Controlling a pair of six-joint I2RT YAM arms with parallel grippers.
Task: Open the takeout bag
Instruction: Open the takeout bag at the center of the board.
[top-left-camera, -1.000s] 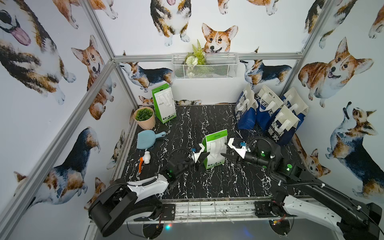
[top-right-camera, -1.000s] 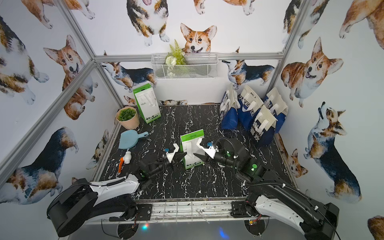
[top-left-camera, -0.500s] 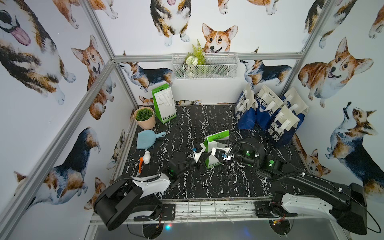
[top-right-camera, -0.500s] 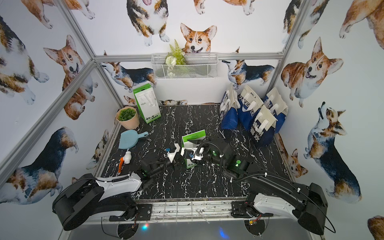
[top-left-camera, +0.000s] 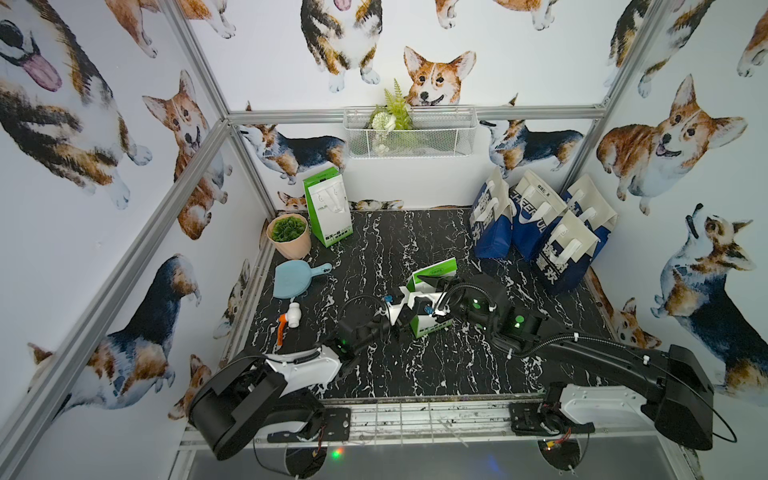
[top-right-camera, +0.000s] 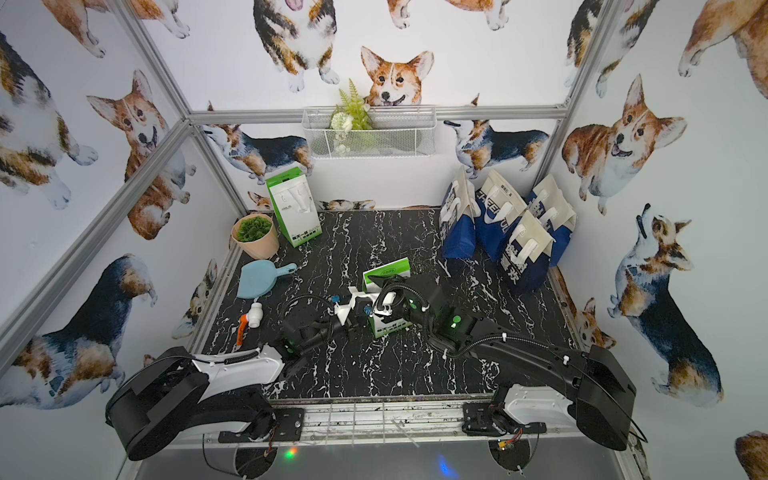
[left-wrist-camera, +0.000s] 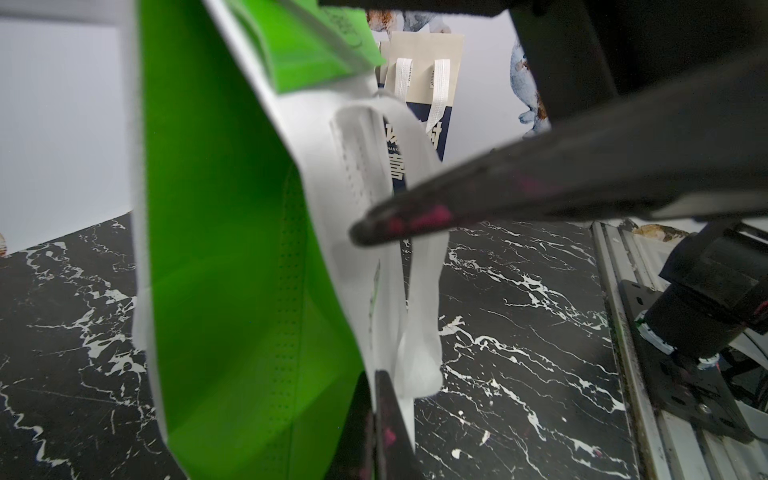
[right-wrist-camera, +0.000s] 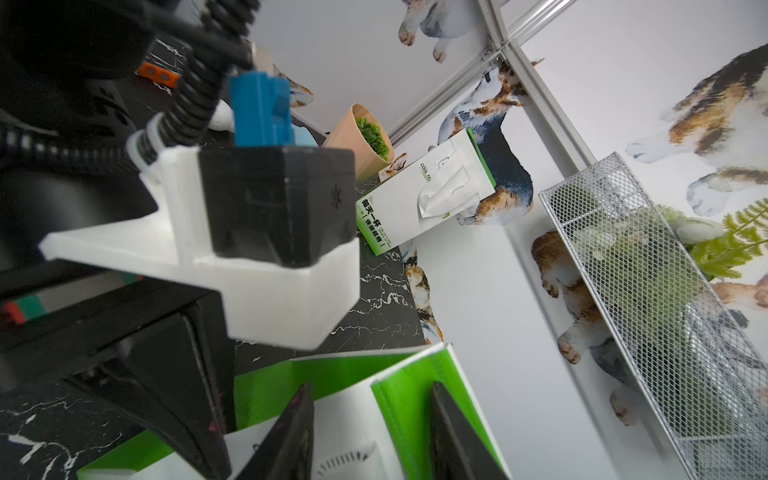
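Green-and-white takeout bag (top-left-camera: 430, 326) (top-right-camera: 388, 326) stands roughly mid-table on the black marble table (top-left-camera: 415, 365). Both arms meet on it from the front. In both top views most of its front is hidden, and only the green top band and the bottom strip show.

Left gripper (left-wrist-camera: 378, 388): fingers pressed together, no gap. They pinch the bag at the edge of its white front, right beside the green side panel. White handle loop (left-wrist-camera: 428, 299) hangs just next to the pinch point.

Right gripper (right-wrist-camera: 371, 386): jaws partly apart, not closed up. They are by a green-faced panel at the bag's top. One finger (right-wrist-camera: 291, 432) is over the white front with the handle stitching, its mate in front of the green. Can't tell whether either touches the fabric, and nothing is clearly held. In the left wrist view one of its fingers (left-wrist-camera: 478, 199) crosses in front of the handle loop, contact unclear.

Left arm's white camera mount (right-wrist-camera: 257, 270) sits close to the bag's top edge.

Rest is well apart:
- second green-and-white bag (top-left-camera: 328, 212) back left, just beside a plant pot (top-left-camera: 291, 249)
- blue scoop (top-left-camera: 293, 280) in front of the pot
- cluster of blue-and-white bags (top-left-camera: 536, 232) back right
- wire basket (top-left-camera: 440, 141) on the back wall
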